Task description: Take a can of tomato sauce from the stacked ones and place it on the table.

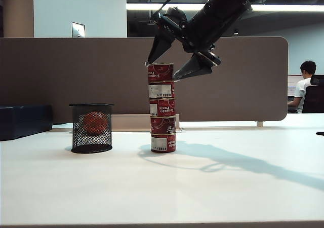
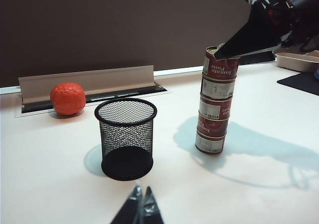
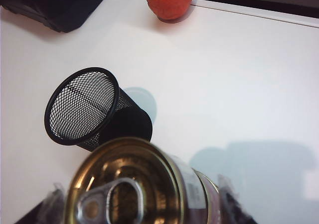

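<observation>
Several red tomato paste tins make up the stacked ones on the white table. The top can of tomato sauce shows its gold lid and pull tab in the right wrist view. My right gripper comes down from above and is open. One finger stands on each side of that top can, with narrow gaps and blurred tips. My left gripper is shut and empty, well above the table on the near side of the mesh cup.
A black mesh cup stands left of the stack. A red ball lies behind it by a cable slot. A brown partition backs the table. A dark box sits far left.
</observation>
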{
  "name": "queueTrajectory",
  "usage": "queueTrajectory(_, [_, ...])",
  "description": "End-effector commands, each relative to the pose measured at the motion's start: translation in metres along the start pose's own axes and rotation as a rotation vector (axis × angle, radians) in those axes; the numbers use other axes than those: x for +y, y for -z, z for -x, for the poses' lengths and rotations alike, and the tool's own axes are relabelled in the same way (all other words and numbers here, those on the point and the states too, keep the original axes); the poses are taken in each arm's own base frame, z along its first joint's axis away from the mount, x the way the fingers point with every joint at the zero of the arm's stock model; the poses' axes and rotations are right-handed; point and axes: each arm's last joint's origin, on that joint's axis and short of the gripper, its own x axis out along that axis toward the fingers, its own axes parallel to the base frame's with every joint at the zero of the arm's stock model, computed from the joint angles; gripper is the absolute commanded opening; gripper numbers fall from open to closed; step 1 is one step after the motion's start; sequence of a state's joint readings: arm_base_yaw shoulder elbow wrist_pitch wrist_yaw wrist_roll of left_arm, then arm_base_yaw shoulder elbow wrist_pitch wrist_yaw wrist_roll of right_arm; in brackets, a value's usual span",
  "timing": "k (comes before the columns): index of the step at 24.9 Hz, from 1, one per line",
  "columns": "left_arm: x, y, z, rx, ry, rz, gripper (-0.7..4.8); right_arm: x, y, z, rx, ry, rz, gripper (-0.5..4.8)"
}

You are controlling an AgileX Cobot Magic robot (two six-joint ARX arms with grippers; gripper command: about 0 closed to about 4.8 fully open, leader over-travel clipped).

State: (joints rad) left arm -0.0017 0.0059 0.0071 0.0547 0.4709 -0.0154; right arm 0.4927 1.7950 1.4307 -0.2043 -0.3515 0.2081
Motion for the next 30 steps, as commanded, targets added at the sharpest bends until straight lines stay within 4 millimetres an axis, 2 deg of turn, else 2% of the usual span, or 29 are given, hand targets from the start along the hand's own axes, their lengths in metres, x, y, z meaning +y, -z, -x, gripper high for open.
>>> queueTrajectory(1, [-0.0001,-0.0018,0.0002,-0.008,0.003,-0.008,-0.06,0.0025,-0.0033,0.0019,-0.015,-0.004,0.010,3.81])
queueTrajectory(2, [-0.0001,-0.0018,0.0002,-0.008,0.003,-0.008,-0.06,0.0026,-0.0034,0.0019,-0.016,-0.004,0.010,3.55])
queueTrajectory(13, [-0.0001,-0.0018,0.0002,-0.008,0.003,-0.008,-0.06,0.0026,-0.0035,0.0019,-0.016,-0.004,0.010,3.52])
queueTrajectory(17, [-0.0001,-0.0018,0.0002,-0.008,0.003,-0.008,-0.06,0.0029,-0.0034,0.0019,-0.014,-0.015,0.011,2.90])
queueTrajectory(22, [-0.0001,-0.0018,0.0002,-0.008,0.003,-0.008,-0.06,0.0029,-0.0034,0.0019,-0.014,-0.015,0.011,2.90])
queueTrajectory(23, [-0.0001,-0.0018,0.0002,-0.008,0.003,-0.008,-0.06,0.0029,-0.0034,0.0019,-0.014,-0.015,0.011,2.64])
queueTrajectory(24, [-0.0001,-0.0018,0.0002,-0.008,0.003,-0.008,-0.06,0.0029,-0.0034,0.0019,-0.014,-0.015,0.011,2.59])
queueTrajectory(30, [-0.0001,-0.0018,0.0002,-0.008,0.002,-0.008,-0.06,0.0029,-0.0035,0.0019,-0.015,-0.015,0.011,2.59])
